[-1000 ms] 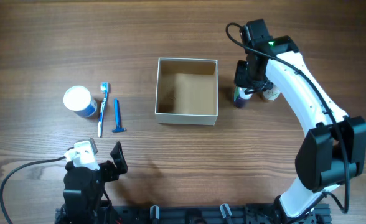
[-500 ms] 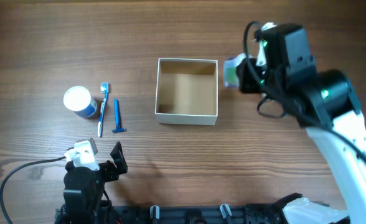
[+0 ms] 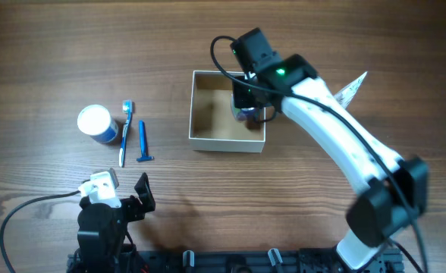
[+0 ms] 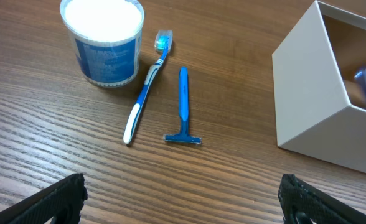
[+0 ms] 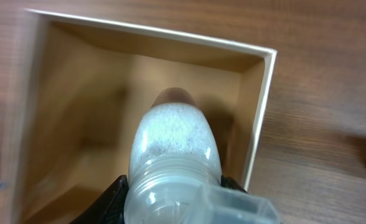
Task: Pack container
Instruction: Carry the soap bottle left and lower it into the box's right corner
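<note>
The container [image 3: 227,142] is a small square cream-walled cardboard box with a brown floor, at the table's middle. My right gripper [image 3: 246,106] is over its right half, shut on a small clear bottle [image 3: 246,115] with a flip cap. In the right wrist view the bottle [image 5: 170,146] hangs between the fingers [image 5: 173,186], pointing down into the container [image 5: 152,32]. My left gripper [image 3: 120,203] is open and empty at the front left. In its wrist view the fingers [image 4: 183,205] frame bare wood, and the container [image 4: 307,93] stands at the right.
A round blue jar with a white lid [image 3: 95,123], a blue toothbrush [image 3: 124,133] and a blue razor [image 3: 142,142] lie left of the container. They also show in the left wrist view: jar [image 4: 102,40], toothbrush [image 4: 147,93], razor [image 4: 183,106].
My right gripper has lifted the bottle from the table right of the container and carried it left, over and into the container's right half. The left arm has not moved.
</note>
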Controlling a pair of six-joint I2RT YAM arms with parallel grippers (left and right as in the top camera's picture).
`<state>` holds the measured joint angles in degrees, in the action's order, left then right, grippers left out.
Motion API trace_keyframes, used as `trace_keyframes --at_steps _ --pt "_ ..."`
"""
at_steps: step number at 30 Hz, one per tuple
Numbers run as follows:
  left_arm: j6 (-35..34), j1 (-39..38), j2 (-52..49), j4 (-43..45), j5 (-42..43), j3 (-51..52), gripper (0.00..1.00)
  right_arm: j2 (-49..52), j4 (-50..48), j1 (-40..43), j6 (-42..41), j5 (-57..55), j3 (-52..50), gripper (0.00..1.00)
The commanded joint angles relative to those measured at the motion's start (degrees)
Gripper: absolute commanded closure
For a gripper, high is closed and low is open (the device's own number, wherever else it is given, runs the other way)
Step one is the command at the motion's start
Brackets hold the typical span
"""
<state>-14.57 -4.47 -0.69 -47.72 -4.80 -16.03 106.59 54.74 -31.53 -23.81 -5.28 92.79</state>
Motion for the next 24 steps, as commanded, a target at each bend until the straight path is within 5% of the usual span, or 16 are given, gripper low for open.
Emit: trace_keyframes --at_steps 1,5,11,13,24 --pt "-0.72 0.31 0.52 0.15 0.26 0.11 0.00 3.41 -1.73 2.05 -2.05 -2.47 1.05 0.82" --pt "-0.72 0.31 0.52 0.15 0.26 0.11 0.00 4.87 -4.85 3.34 -0.11 -4.94 1.05 0.82" --pt "-0.72 0.31 0.52 0.15 0.26 0.11 0.00 4.50 -5.62 3.21 4.44 -6.38 1.07 0.14" --pt "-0.72 0.31 0.52 0.15 0.26 0.11 0.00 3.37 -4.04 3.21 4.70 -6.29 1.07 0.00" --pt "-0.72 0.31 0.52 0.15 0.26 0.11 0.00 -21.27 2.19 5.99 2.78 -5.66 1.07 0.00"
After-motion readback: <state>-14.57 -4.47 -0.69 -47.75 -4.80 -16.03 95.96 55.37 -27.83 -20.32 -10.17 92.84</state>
